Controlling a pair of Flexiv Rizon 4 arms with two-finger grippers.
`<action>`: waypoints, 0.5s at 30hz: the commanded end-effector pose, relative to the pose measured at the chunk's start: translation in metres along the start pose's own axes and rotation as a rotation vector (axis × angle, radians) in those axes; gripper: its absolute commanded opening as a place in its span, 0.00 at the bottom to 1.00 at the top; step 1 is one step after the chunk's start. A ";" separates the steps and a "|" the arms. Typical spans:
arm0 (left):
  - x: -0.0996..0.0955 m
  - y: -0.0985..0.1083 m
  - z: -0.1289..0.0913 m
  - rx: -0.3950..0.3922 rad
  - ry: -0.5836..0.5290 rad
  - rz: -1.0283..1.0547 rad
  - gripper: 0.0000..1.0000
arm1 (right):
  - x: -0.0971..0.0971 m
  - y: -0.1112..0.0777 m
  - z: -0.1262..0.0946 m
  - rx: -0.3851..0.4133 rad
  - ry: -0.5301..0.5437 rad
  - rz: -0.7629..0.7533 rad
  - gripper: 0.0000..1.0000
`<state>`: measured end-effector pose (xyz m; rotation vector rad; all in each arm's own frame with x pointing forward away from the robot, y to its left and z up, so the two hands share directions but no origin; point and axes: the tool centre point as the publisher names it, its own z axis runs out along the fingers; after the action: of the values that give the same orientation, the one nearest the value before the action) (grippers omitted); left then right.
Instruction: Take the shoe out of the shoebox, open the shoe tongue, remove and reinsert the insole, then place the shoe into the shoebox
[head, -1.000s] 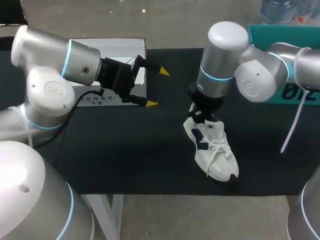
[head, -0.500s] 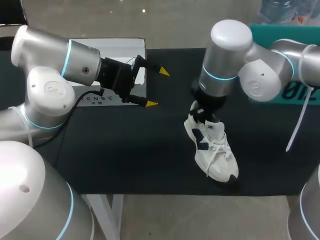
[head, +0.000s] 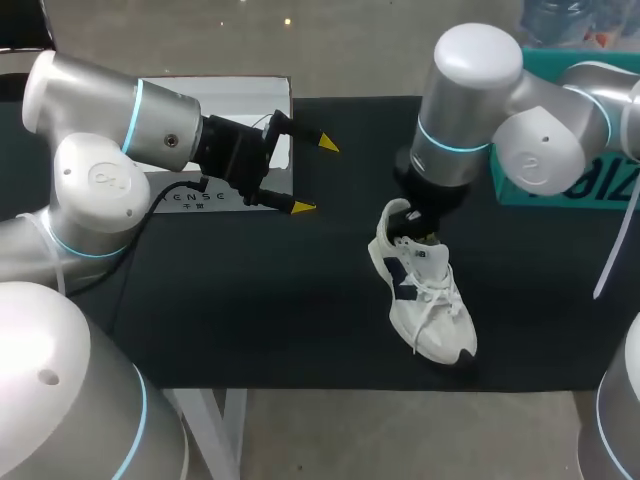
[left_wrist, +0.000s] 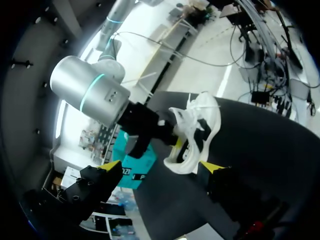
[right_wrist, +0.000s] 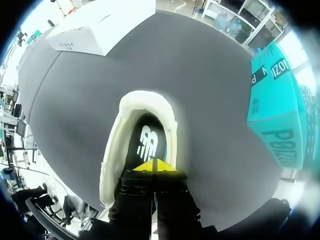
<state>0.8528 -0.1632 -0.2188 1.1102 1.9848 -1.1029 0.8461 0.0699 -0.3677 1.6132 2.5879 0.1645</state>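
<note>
The white shoe with dark blue side patches (head: 422, 292) lies on the black table, toe toward the front edge. My right gripper (head: 425, 228) is shut, its tips down at the shoe's opening near the tongue. In the right wrist view the yellow tips (right_wrist: 156, 167) meet over the dark insole (right_wrist: 146, 142), ringed by the white collar (right_wrist: 146, 99); nothing shows between them. My left gripper (head: 315, 175) hangs open in front of the white shoebox (head: 222, 150), well left of the shoe. Seen from the left wrist, the shoe (left_wrist: 196, 131) lies ahead of the open left gripper (left_wrist: 161, 166).
A teal box (head: 585, 130) stands at the back right, behind my right arm, and shows beside the shoe as the teal box (right_wrist: 276, 102) in the right wrist view. Bare black tabletop (head: 250, 300) stretches between the arms and toward the front edge.
My right arm has swung to the right and its gripper has shifted slightly with it, uncovering more of the shoe's heel collar. The shoe has stayed in place. The left arm has not moved.
</note>
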 end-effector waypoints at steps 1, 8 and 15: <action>0.000 0.000 0.000 -0.001 0.002 0.001 1.00 | 0.000 -0.009 -0.002 -0.001 0.002 -0.001 0.00; 0.000 0.000 0.000 -0.001 0.002 0.001 1.00 | 0.001 -0.019 -0.008 0.034 0.006 -0.012 0.00; 0.000 0.000 0.000 -0.001 0.002 0.001 1.00 | 0.009 -0.021 -0.016 0.042 0.017 -0.021 1.00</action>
<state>0.8528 -0.1632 -0.2188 1.1102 1.9848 -1.1030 0.8244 0.0663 -0.3589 1.6082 2.6387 0.1261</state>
